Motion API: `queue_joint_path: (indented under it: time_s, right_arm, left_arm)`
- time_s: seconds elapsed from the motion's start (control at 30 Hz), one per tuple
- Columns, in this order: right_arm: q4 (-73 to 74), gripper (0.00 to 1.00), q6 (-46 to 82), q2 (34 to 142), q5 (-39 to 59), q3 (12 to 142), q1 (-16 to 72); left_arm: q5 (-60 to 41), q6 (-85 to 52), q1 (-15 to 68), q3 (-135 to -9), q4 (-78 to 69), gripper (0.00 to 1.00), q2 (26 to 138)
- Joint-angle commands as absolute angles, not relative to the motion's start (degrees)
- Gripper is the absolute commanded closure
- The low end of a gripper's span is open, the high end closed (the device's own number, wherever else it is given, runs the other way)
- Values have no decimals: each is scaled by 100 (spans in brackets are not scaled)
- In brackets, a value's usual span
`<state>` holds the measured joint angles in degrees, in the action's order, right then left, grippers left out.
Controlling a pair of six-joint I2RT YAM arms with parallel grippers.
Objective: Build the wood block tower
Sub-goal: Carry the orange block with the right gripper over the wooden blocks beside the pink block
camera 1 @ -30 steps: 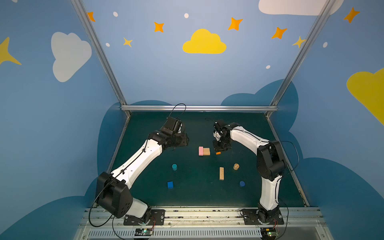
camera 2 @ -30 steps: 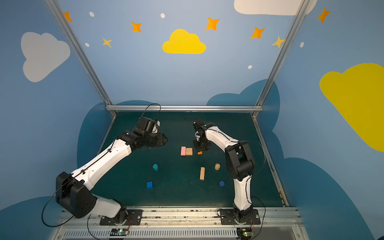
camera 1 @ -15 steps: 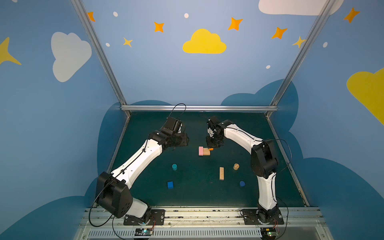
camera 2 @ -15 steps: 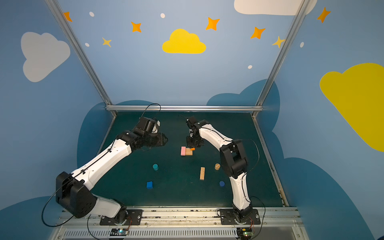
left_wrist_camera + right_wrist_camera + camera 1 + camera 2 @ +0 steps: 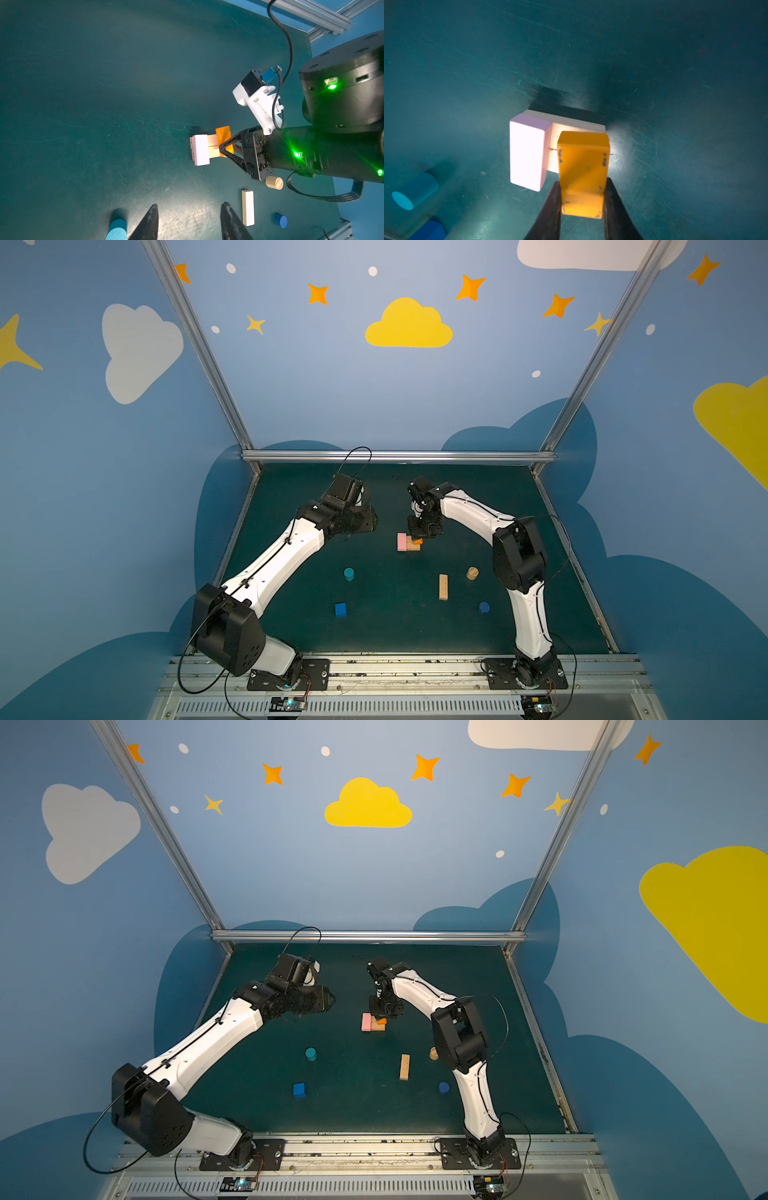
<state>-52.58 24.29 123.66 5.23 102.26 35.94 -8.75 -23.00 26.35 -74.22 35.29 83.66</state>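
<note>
- Orange bar [image 5: 582, 172]: pinched by its long sides between the fingers of the right gripper [image 5: 582, 187], over the bare end of the base. It looks slightly tilted, and the views do not settle whether it touches the wood beneath.
- Two tan bars [image 5: 571, 123]: flat on the green mat [image 5: 498, 497], side by side and touching, towards the far middle. They form the tower's base.
- Pink bar [image 5: 527, 153]: lies crosswise on one end of that base, just beside the orange bar.
- Loose tan bar [image 5: 443, 587]: flat on the mat, nearer the rail and well apart from the base.
- Tan cylinder [image 5: 472, 573]: near the loose tan bar, on the right arm's side.
- Dark-blue cylinder [image 5: 483, 607]: nearer the rail than the tan cylinder.
- Teal cylinder [image 5: 349, 573] and blue cube [image 5: 340, 609]: on the left arm's side, apart from each other.
- Left gripper [image 5: 189, 205]: fingers spread with nothing between them, hanging above the mat and well clear of the base.
</note>
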Motion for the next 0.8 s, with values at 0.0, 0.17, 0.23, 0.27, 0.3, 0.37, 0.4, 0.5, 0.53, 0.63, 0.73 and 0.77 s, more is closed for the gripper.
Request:
queue_joint_path:
  time_s: [0.0,0.17,0.23,0.27,0.3,0.37,0.4,0.5,0.53,0.63,0.73,0.77]
  right_arm:
    - [-5334,99,2531,12514,588,10384,3639]
    - [-5326,99,2566,12577,620,10389,3664]
    - [-5318,98,2569,12586,633,10389,3675]
    - [-5322,97,2571,12595,631,10389,3678]
    - [-5317,97,2575,12595,633,10389,3683]
    - [-5326,96,2584,12595,646,10397,3691]
    - [-5326,96,2586,12595,642,10389,3691]
    - [-5335,96,2578,12588,650,10397,3708]
    - [-5338,95,2577,12586,650,10397,3709]
    - [-5357,95,2594,12586,633,10397,3718]
    - [-5392,95,2593,12589,598,10397,3718]
    - [-5396,94,2596,12587,582,10397,3718]
  left_arm:
    - [-905,-2300,2603,-7319,3489,51,8343]
    - [-905,-2296,2604,-7303,3501,51,8340]
    - [-905,-2299,2602,-7287,3498,51,8328]
    - [-905,-2299,2602,-7286,3498,51,8324]
    - [-905,-2303,2602,-7286,3502,51,8324]
    - [-901,-2311,2602,-7278,3498,51,8316]
    - [-897,-2312,2602,-7271,3499,51,8309]
    - [-888,-2309,2593,-7255,3494,51,8306]
    - [-892,-2309,2593,-7258,3490,51,8303]
    - [-896,-2304,2593,-7251,3489,51,8294]
    - [-905,-2307,2593,-7240,3483,51,8297]
    - [-905,-2311,2593,-7242,3480,51,8295]
